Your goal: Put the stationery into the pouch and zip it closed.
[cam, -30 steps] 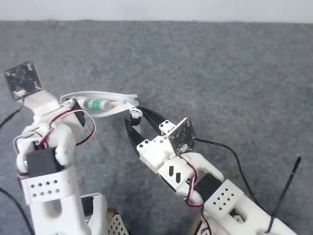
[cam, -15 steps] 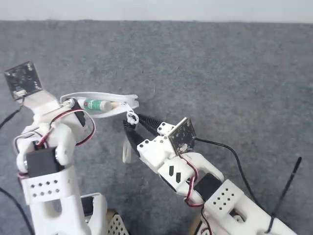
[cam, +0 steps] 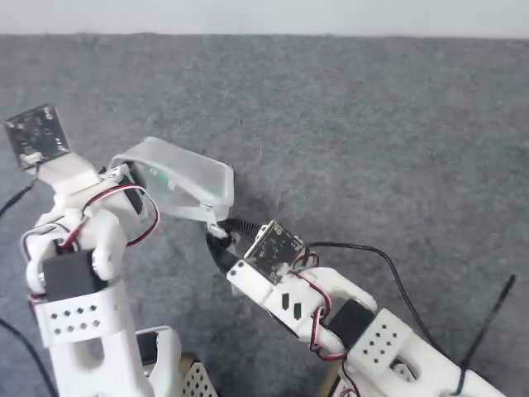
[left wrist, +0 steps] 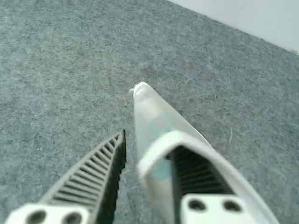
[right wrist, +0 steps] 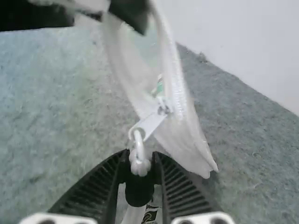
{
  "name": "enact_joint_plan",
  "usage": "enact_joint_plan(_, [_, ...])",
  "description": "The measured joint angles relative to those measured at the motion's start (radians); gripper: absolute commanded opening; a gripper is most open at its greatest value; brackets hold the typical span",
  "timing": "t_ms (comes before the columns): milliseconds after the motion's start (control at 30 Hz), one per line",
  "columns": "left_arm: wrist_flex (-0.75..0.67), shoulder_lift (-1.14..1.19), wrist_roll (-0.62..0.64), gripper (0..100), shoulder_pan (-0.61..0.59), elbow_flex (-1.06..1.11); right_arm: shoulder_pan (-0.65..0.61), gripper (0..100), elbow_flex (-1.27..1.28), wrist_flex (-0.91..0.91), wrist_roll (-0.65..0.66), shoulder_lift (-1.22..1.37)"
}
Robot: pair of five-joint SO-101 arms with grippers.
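Pincers first: the left pincer [left wrist: 145, 147] has its fingers partly open on the left end of the pouch [cam: 186, 178], one finger showing dark through the clear wall and the other just outside it, while the right pincer [right wrist: 139, 161] is pressed tight on the ring of the zipper pull [right wrist: 148, 123]. Beneath everything lies a grey mat [cam: 372, 124] that covers the table. At the near left the left arm [cam: 78, 281] stands tall, bent at the top so that its wrist leans right and far. From the near right corner the right arm [cam: 364, 331] reaches low across the mat toward the left and far, its wrist turned so its fingers point at the near right corner of the pouch. That pouch sits left of centre, raised off the mat, between the two pincers. Its long axis runs left to right, the right end lying a little nearer than the left, and its broad frosted face is tipped up toward the high view. The zipper edge runs along its near side. The pull stretches from the slider at that edge's right end down to the right pincer. A small green and white stationery item [cam: 155, 175] shows faintly through the wall near the pouch's left end.
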Motion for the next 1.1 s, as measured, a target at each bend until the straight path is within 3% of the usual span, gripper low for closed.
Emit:
enact_joint_plan(167, [0.000,-0.002,0.029,28,0.002,0.031,-0.060,0.6,-0.032,0.238,0.014,-0.160])
enact_joint_plan(367, [0.000,-0.002,0.029,30,0.118,0.034,-0.150,0.6,-0.098,0.476,0.014,-0.227])
enact_joint_plan(533, [0.000,-0.002,0.000,31,0.236,0.034,-0.226,0.6,-0.100,0.526,0.068,-0.227])
enact_joint_plan(833, [0.087,-0.002,-0.213,31,0.528,0.034,-0.272,0.6,-0.100,0.545,0.083,-0.227])
enact_joint_plan(1100, [0.167,-0.002,-0.239,31,0.563,0.011,-0.255,0.6,-0.100,0.545,0.083,-0.229])
